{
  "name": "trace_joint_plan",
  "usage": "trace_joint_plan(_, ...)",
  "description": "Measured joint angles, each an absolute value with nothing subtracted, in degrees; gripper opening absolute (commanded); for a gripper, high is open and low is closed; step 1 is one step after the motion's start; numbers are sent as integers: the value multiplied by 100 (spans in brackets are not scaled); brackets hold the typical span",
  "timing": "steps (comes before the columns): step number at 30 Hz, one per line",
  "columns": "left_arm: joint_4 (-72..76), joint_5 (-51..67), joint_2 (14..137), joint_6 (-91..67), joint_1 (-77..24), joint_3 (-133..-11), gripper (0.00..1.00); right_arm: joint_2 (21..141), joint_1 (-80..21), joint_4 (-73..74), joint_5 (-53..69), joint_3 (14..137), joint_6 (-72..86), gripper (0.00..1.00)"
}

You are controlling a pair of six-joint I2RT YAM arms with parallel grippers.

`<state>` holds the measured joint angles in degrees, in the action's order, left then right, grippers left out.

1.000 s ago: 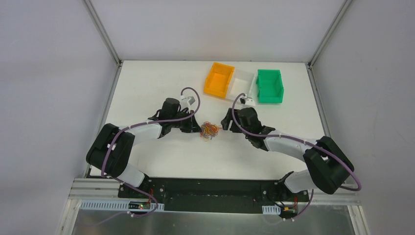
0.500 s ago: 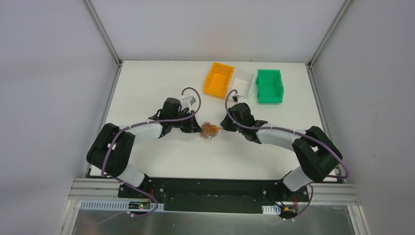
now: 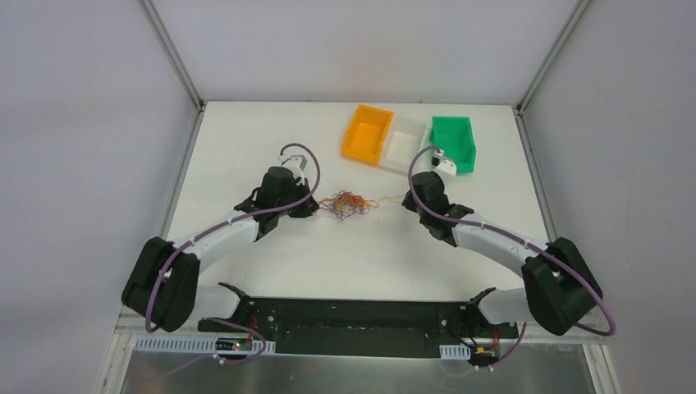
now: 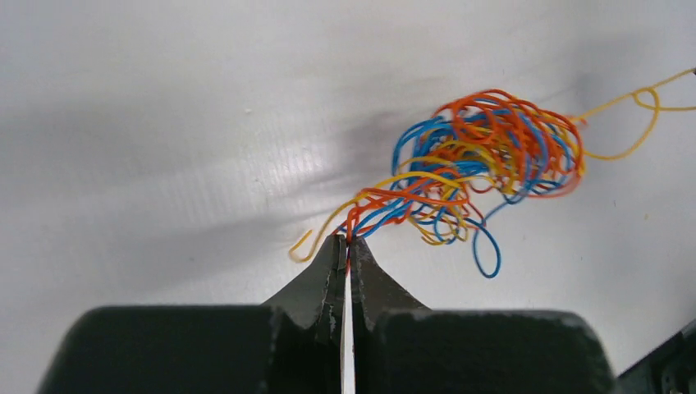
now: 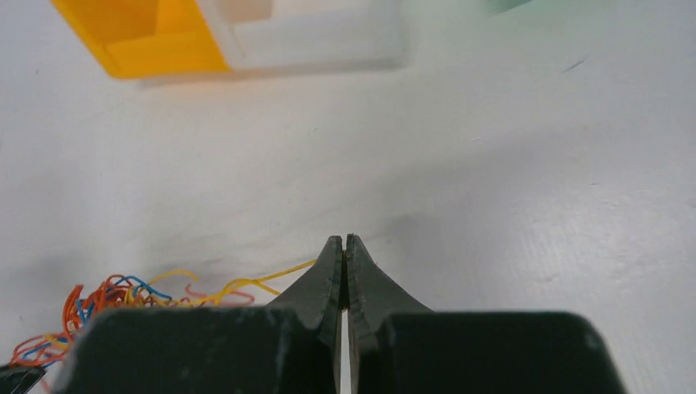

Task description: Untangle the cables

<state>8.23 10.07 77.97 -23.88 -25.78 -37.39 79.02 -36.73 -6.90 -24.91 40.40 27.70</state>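
The cables (image 4: 484,156) form a small clump of orange, blue, yellow and red strands held up off the white worktop (image 3: 246,139), between the two tools and nearer the left one. The left tool (image 4: 345,246) is clenched on a few strands at the clump's edge; the bulk of the clump lies just ahead of its tips and to their right. The right tool (image 5: 345,246) is also clenched. A single yellow strand stretches from the clump, behind and to the tool's left, up to its tips. An orange bin (image 5: 139,37) and a white bin (image 5: 312,33) stand well ahead of the right tool.
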Motion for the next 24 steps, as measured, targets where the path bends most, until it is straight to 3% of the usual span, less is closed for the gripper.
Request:
trace_joint_plan(13,360,-1743,5800,-3079,-2320,-2716,0,6608,-2814,246,-4775,3441,3990,0)
trace_joint_plan(23,-19,-3771,4322,-3916,-2239,-1984,0,6497,-2641,768,-5343,3341,4578,0)
trace_joint_plan(24,95,-3745,4252,-3857,-2239,-1874,8,6499,-2633,797,-5345,3341,4600,0)
